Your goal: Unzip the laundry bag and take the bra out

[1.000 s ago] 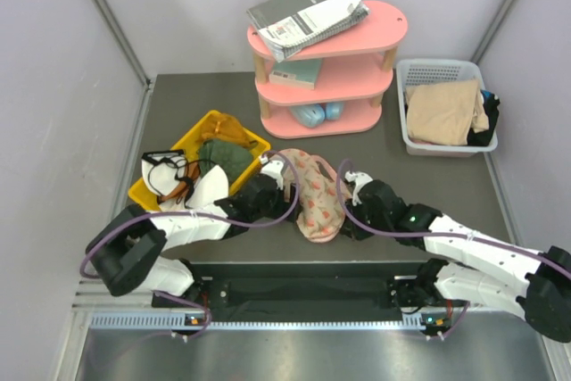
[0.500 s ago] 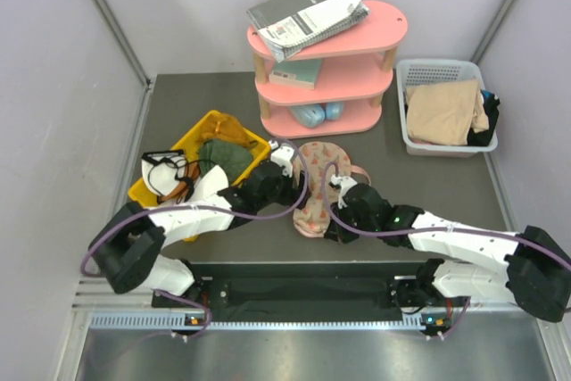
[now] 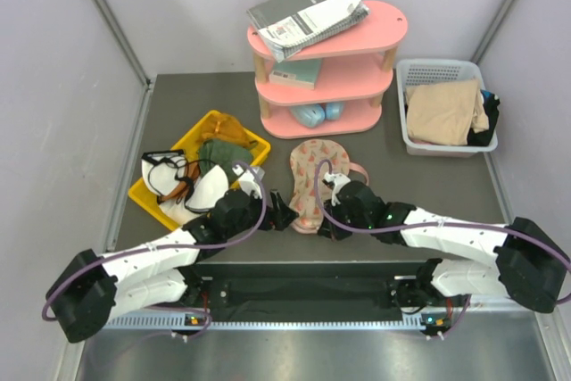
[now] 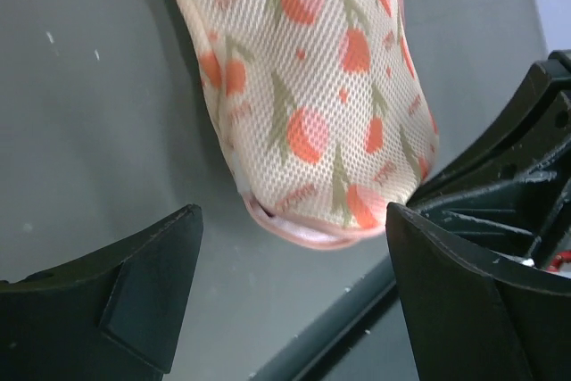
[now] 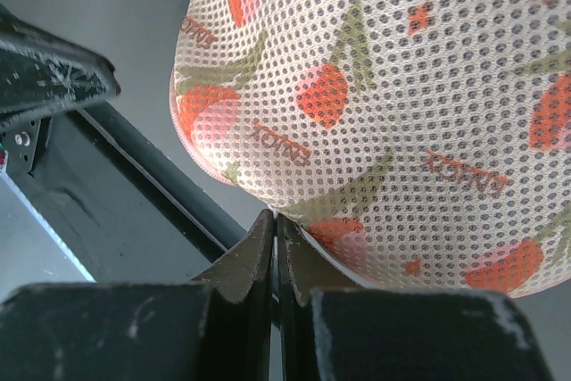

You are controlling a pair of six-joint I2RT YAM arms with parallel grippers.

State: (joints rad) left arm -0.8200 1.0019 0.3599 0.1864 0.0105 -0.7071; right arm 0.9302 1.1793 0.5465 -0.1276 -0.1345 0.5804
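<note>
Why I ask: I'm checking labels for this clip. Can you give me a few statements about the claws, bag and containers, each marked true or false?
1. The left claw is open. True.
2. The right claw is wide open. False: its fingers are pressed together at the near edge of the laundry bag.
3. The laundry bag lies inside the yellow bin. False: it lies on the table, beside the bin.
4. Books lie on top of the pink shelf. True.
5. The white basket is empty. False: it holds a beige cloth.
</note>
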